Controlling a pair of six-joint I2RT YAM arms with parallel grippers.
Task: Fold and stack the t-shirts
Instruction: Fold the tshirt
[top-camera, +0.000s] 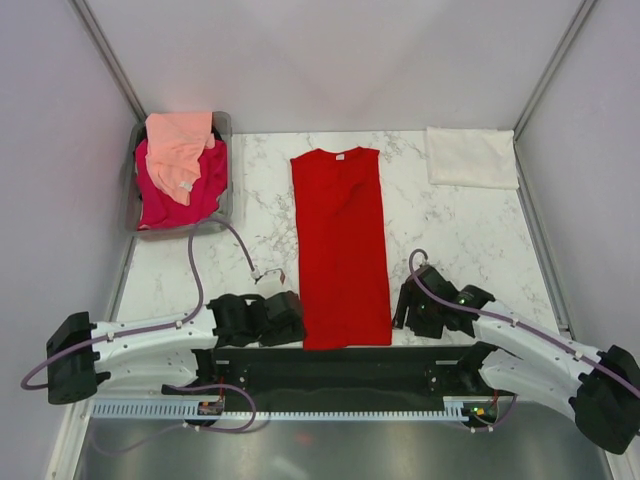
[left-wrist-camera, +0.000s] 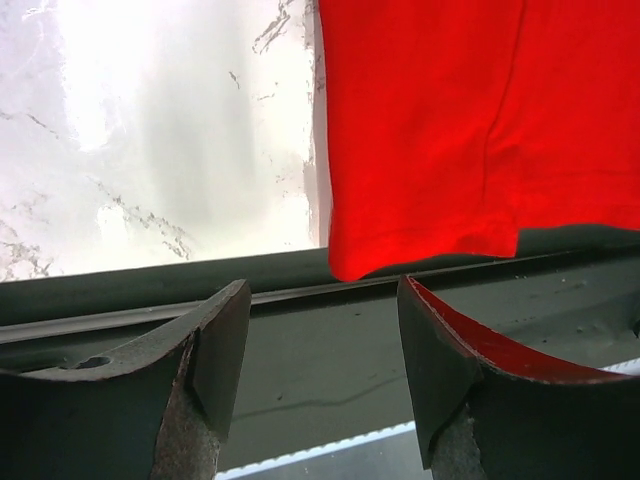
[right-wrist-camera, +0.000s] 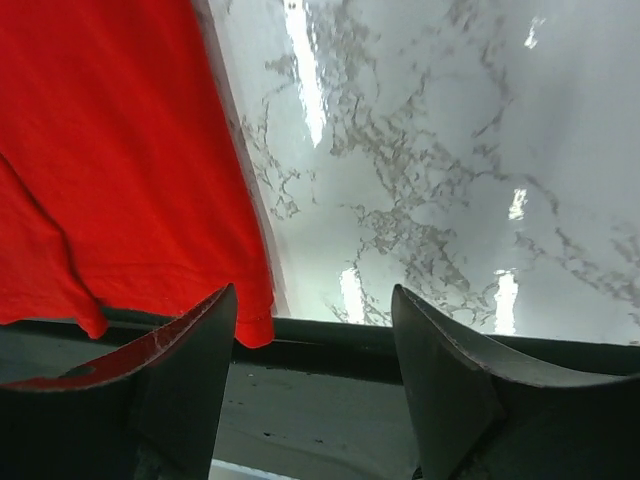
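Four t-shirts show in the top view. The red t-shirt (top-camera: 340, 250) lies flat in the middle of the marble table (top-camera: 460, 230), folded into a long narrow strip. Its long axis runs from near edge to far edge, with the neck and a small white tag (top-camera: 340, 155) pointing away from the arms. A cream-white t-shirt (top-camera: 472, 157) lies folded at the far right corner, and a peach t-shirt (top-camera: 180, 145) is draped over a magenta-pink t-shirt (top-camera: 205, 185) in a bin (top-camera: 228, 170) at the far left. The wrist and top views show that the red hem hangs slightly past the table's near edge, over the dark base rail (top-camera: 340, 365). The left fingers (left-wrist-camera: 215, 350) stand apart with nothing between them, just short of the hem's left corner. The right fingers (right-wrist-camera: 190, 360) are also apart. One of them overlaps the hem's right corner in that view, and whether it touches the cloth is hard to tell. Both wrist views cut off all but the hem end of the shirt, and in the top view the arms' dark bodies hide the fingertips.
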